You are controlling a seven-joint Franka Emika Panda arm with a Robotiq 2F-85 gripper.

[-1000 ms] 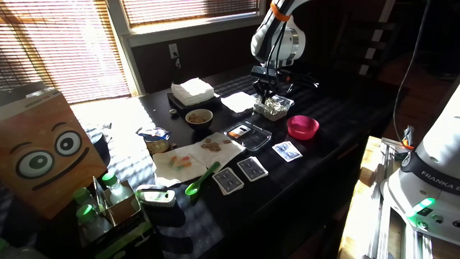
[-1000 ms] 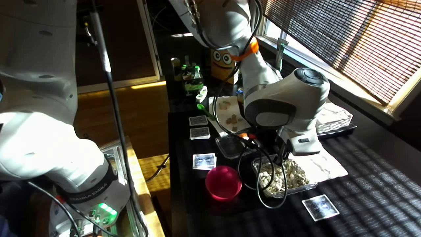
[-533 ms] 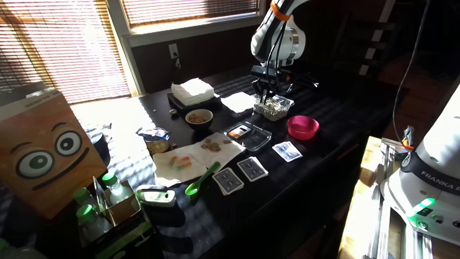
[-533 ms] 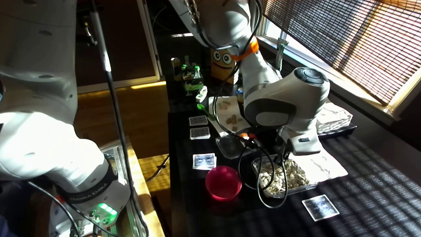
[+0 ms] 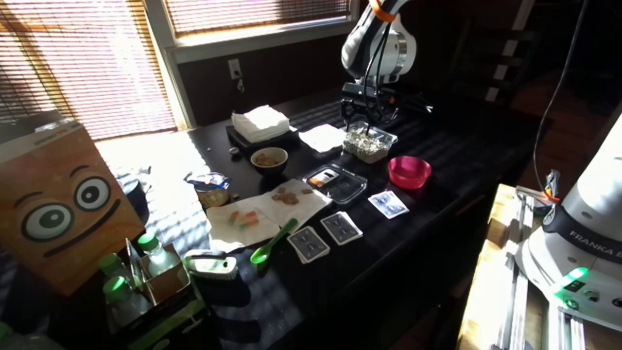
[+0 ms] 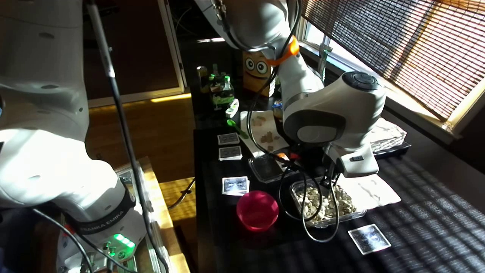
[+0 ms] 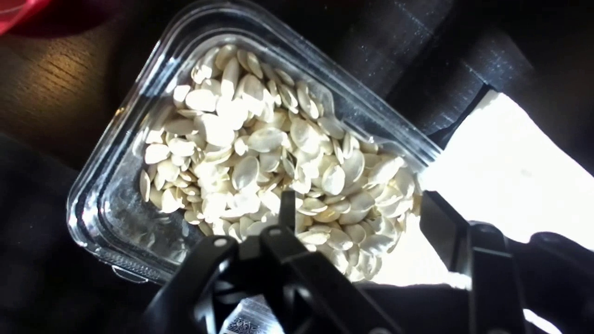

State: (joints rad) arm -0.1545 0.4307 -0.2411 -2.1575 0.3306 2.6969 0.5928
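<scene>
End effector point(image 7: 358, 200), jaws apart, over seeds point(image 7: 264, 139) near tub rim point(image 7: 394, 125).

The fingers point(image 7: 442, 228) have spread apart; the arm point(image 6: 356, 110) has risen slightly over the seeds point(image 7: 264, 148).

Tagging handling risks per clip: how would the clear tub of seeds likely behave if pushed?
The tub probably flexes a little, looking like thin clear plastic. Being low and wide, it seems unlikely to tip. The seeds, loose and uncovered, might slide or spill.
</scene>
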